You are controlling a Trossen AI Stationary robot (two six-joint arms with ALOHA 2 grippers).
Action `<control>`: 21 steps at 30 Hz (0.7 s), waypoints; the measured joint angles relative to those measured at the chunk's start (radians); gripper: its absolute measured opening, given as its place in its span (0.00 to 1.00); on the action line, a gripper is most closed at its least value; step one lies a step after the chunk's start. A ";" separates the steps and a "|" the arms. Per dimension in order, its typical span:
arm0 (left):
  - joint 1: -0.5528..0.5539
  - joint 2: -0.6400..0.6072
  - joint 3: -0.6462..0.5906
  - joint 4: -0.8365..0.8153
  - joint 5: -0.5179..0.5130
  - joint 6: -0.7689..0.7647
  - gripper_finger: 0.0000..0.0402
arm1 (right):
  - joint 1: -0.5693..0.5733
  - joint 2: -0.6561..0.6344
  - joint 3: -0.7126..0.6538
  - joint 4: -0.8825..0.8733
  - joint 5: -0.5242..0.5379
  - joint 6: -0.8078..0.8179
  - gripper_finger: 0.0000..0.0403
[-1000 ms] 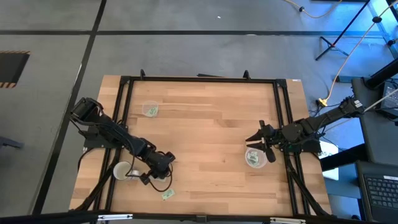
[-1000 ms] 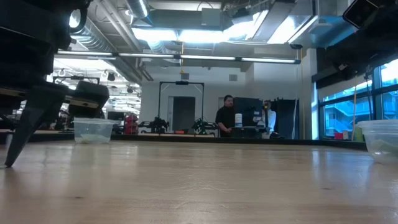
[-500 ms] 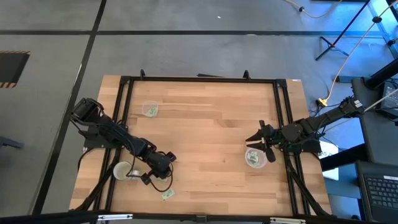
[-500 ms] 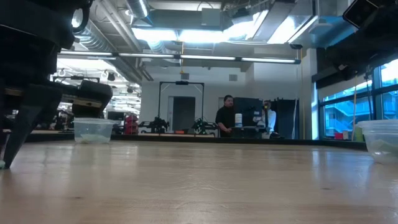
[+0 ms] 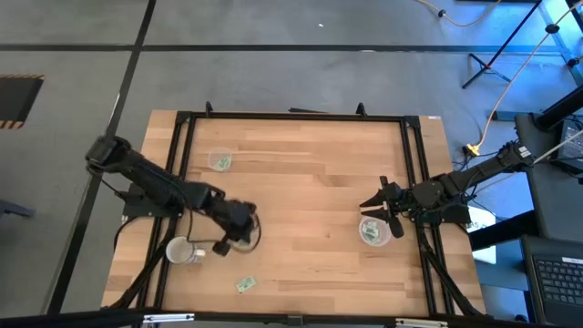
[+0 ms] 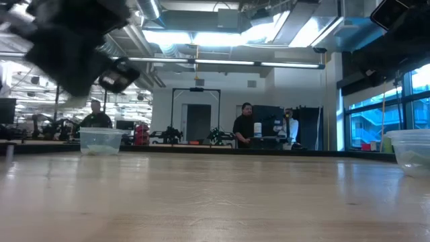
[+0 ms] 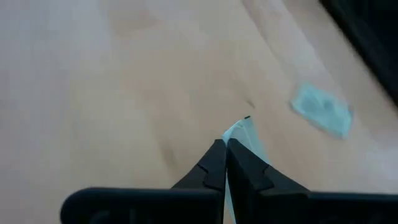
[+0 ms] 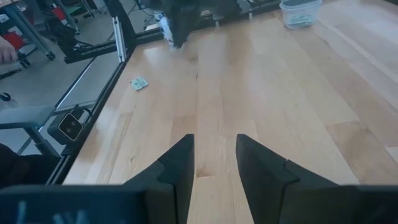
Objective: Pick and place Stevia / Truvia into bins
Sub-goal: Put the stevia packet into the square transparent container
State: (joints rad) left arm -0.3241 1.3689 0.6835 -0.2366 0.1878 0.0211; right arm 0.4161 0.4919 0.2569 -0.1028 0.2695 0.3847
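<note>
My left gripper [image 5: 239, 228] [image 7: 226, 144] hangs above the near-left part of the table, shut on one pale green-and-white Stevia sachet [image 7: 244, 132]. A second sachet [image 5: 244, 284] [image 7: 320, 110] [image 8: 138, 83] lies flat near the table's near edge. A clear bin [image 5: 219, 160] [image 6: 101, 140] [image 8: 300, 12] with sachets in it stands at far left. Another clear bin [image 5: 372, 231] [image 6: 411, 151] with sachets stands at right. My right gripper [image 5: 373, 196] [image 8: 212, 163] is open and waits just beyond that bin. My left gripper pinches the sachet between its two fingers. One end of the sachet [image 7: 241, 129] sticks out past the fingertips, and the rest is hidden between the fingers. The low view shows the gripper [image 6: 74, 47] well above the tabletop, so the sachet is lifted clear.
A white mug [image 5: 179, 251] stands near the table's left edge, close beside my left arm. A black frame [image 5: 291, 117] runs around the tabletop. The middle of the wooden table [image 5: 301, 210] is bare. People stand in the room beyond the far edge.
My left gripper has risen off the tabletop, still shut, taking a sachet up with it, and has shifted slightly toward the far edge. The left arm's elbow has swung up and outward. The loose sachet by the near edge has stayed put.
</note>
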 joint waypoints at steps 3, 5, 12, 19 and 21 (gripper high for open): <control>0.075 -0.103 0.003 -0.082 -0.064 -0.111 0.01 | 0.000 0.001 0.000 -0.001 0.000 0.000 0.30; 0.122 -0.165 0.003 -0.162 -0.182 -0.162 0.01 | 0.000 0.003 0.000 0.000 0.000 0.000 0.30; 0.268 -0.341 0.003 -0.427 -0.522 -0.200 0.01 | 0.000 0.004 0.000 -0.001 0.000 0.000 0.30; 0.456 -0.475 0.004 -0.520 -0.672 -0.184 0.01 | 0.000 0.004 0.000 -0.001 0.000 -0.001 0.30; 0.505 -0.487 0.004 -0.542 -0.702 -0.184 0.01 | 0.000 0.004 0.000 -0.001 0.000 0.000 0.30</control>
State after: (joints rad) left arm 0.1806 0.8823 0.6872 -0.7785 -0.5137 -0.1627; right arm 0.4160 0.4957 0.2569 -0.1040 0.2695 0.3843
